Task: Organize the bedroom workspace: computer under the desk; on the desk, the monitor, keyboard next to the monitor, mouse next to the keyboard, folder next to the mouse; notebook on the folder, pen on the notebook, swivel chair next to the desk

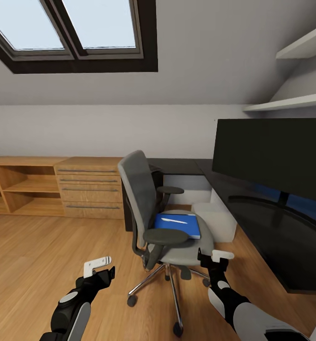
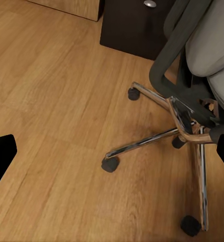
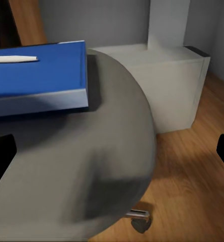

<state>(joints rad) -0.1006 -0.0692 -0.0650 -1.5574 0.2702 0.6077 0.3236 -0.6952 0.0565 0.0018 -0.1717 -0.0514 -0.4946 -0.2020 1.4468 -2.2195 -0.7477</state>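
Observation:
The swivel chair (image 1: 163,222) stands on the wood floor, left of the black desk (image 1: 267,246). On its grey seat (image 3: 91,166) lies the blue folder (image 1: 179,226) (image 3: 36,75), with the pale pen (image 1: 174,220) (image 3: 13,59) on top. The monitor (image 1: 271,156) stands on the desk. The pale grey computer (image 1: 217,220) (image 3: 167,85) sits under the desk beyond the chair. My right gripper (image 1: 215,258) (image 3: 112,156) is open just in front of the seat's edge. Left of the chrome chair base (image 2: 187,126), my left gripper (image 1: 101,270) (image 2: 112,156) hangs open over the floor. Keyboard, mouse and notebook are out of view.
A light wooden drawer unit (image 1: 89,187) and open shelving (image 1: 16,187) line the back wall. A black cabinet desk (image 1: 177,166) with a silver knob (image 2: 150,3) stands behind the chair. Wall shelves (image 1: 295,102) hang above the monitor. Open floor (image 1: 44,265) lies to the left.

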